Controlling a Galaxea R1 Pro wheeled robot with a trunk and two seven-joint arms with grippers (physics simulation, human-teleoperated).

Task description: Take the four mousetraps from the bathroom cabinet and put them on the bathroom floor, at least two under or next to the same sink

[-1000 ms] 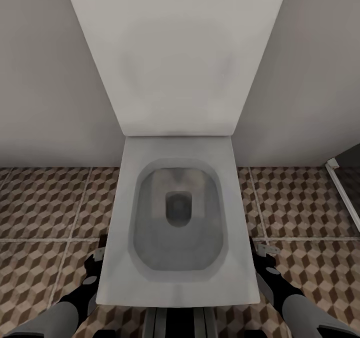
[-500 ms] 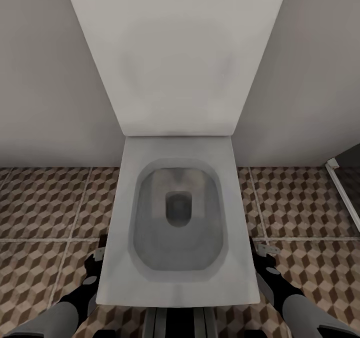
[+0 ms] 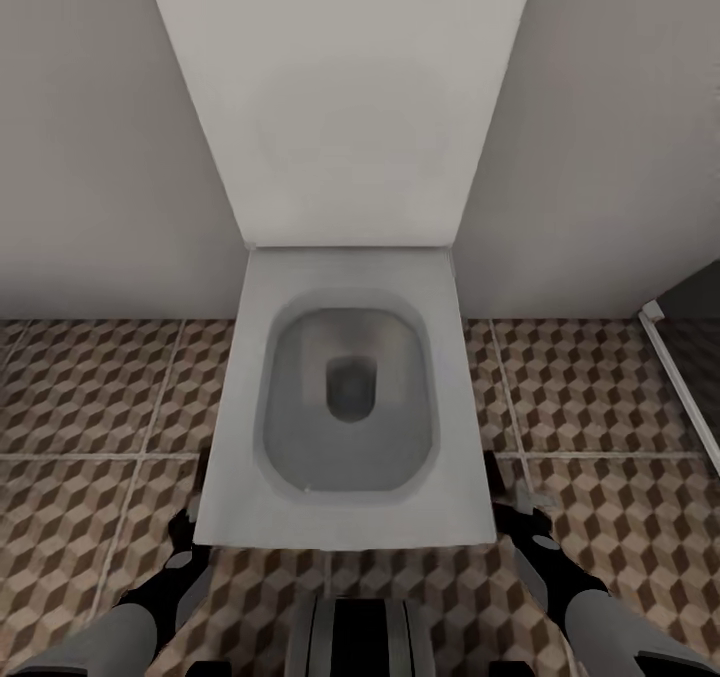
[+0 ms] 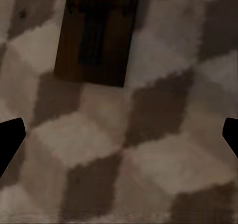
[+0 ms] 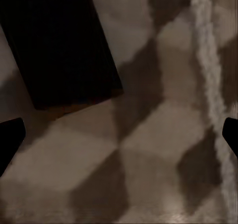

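In the left wrist view a flat dark-brown mousetrap [image 4: 96,33] lies on the cube-patterned bathroom floor [image 4: 148,159], a little ahead of my open left gripper [image 4: 119,139], whose dark fingertips [image 4: 10,139] stand wide apart. In the right wrist view a second mousetrap [image 5: 59,45] lies on the floor [image 5: 148,149] ahead of my open right gripper [image 5: 119,139], beside a pale grout line [image 5: 210,80]. Neither gripper holds anything. From the head view, the left gripper [image 3: 185,547] and right gripper [image 3: 520,517] hang low on either side of a toilet. The cabinet and the sink are out of view.
A white toilet [image 3: 345,517] with its lid raised against the grey wall [image 3: 90,157] stands straight ahead between my arms. A white frame strip [image 3: 672,372] edges a dark opening at the far right. Tiled floor [image 3: 90,397] stretches to both sides.
The whole head picture has shifted: the toilet looks smaller and farther off, with more floor in front of it, so the camera has moved back. The arms keep their places in the picture.
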